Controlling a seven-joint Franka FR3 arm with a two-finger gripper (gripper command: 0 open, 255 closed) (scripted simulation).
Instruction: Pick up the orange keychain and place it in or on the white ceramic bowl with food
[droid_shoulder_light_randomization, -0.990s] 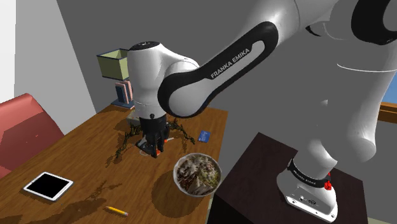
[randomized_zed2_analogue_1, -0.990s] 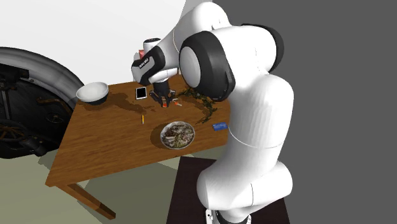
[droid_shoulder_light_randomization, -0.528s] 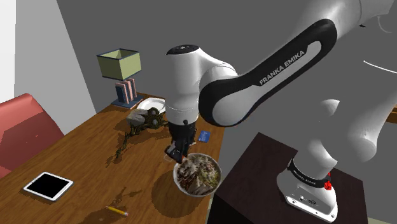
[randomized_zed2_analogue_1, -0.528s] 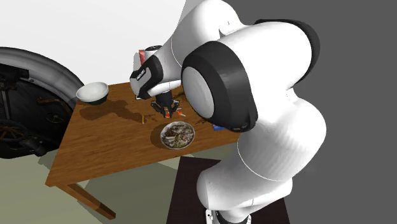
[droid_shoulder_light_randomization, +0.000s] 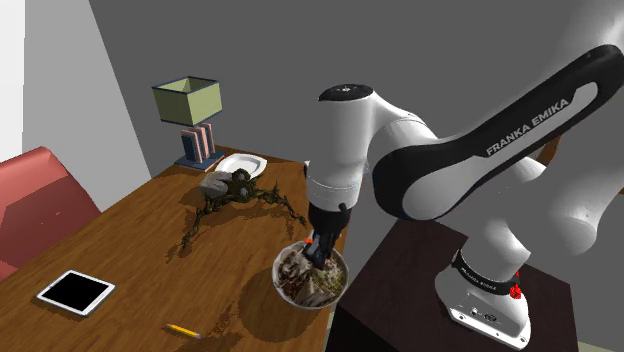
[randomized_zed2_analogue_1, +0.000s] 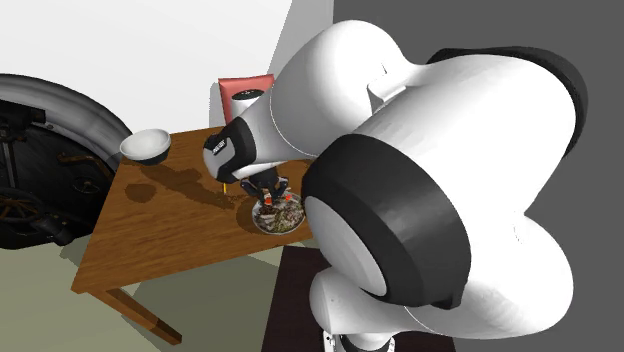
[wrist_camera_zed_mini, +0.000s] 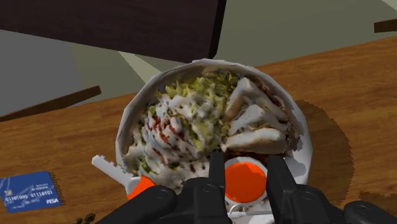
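Observation:
My black gripper (wrist_camera_zed_mini: 245, 170) is shut on the orange keychain (wrist_camera_zed_mini: 245, 181), whose round orange disc sits clasped between the two fingers. A white key with an orange head (wrist_camera_zed_mini: 130, 181) hangs off it beside the fingers. Directly beneath lies the white bowl (wrist_camera_zed_mini: 304, 137), heaped with greens, white sauce and pale slices. In the shoulder view the gripper (droid_shoulder_light_randomization: 318, 250) hangs just above the bowl (droid_shoulder_light_randomization: 340, 285) near the table's edge by the stand, with the keychain (droid_shoulder_light_randomization: 311, 247) showing as an orange speck. In the second exterior view the gripper (randomized_zed2_analogue_1: 272, 192) stands over the bowl (randomized_zed2_analogue_1: 262, 224).
On the wooden table (droid_shoulder_light_randomization: 120, 250) lie a tablet (droid_shoulder_light_randomization: 75, 292), a pencil (droid_shoulder_light_randomization: 182, 330), a dark twiggy ornament (droid_shoulder_light_randomization: 235, 195), a white plate (droid_shoulder_light_randomization: 240, 165) and a blue card (wrist_camera_zed_mini: 28, 192). A lamp (droid_shoulder_light_randomization: 187, 100) and books (droid_shoulder_light_randomization: 195, 145) stand at the back. A second bowl (randomized_zed2_analogue_1: 146, 146) sits at a far corner.
The arm has swung from the middle of the table toward the shoulder view's right, carrying the keychain from beside the twiggy ornament to just above the bowl of food. The fingers stayed shut.

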